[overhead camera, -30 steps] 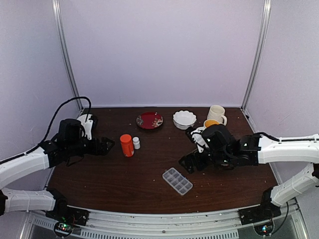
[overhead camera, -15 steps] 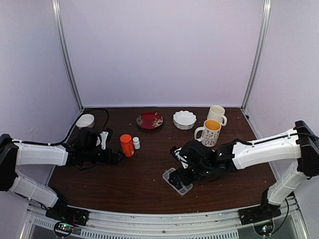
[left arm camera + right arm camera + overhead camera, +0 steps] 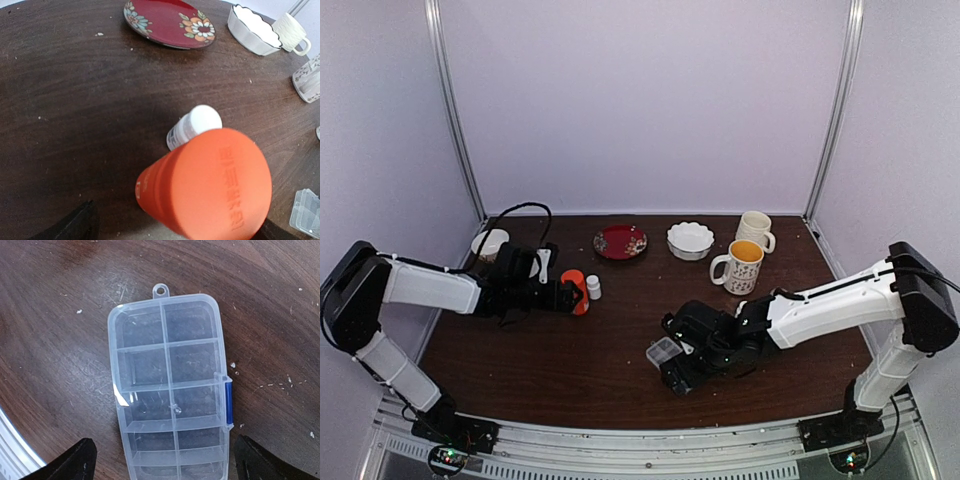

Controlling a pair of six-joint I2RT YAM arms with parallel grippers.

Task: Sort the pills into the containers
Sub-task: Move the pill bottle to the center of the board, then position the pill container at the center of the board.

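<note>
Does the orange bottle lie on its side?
No, the orange bottle stands upright with its cap on, beside the small white bottle.

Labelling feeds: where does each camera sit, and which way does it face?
Top: above and behind, looking down at the table; both arms, left gripper, right gripper.
Left wrist: low, facing the orange bottle, red plate beyond; own fingers.
Right wrist: straight down on the pill box; own fingers.
Shared: top and right wrist both see the pill box.
</note>
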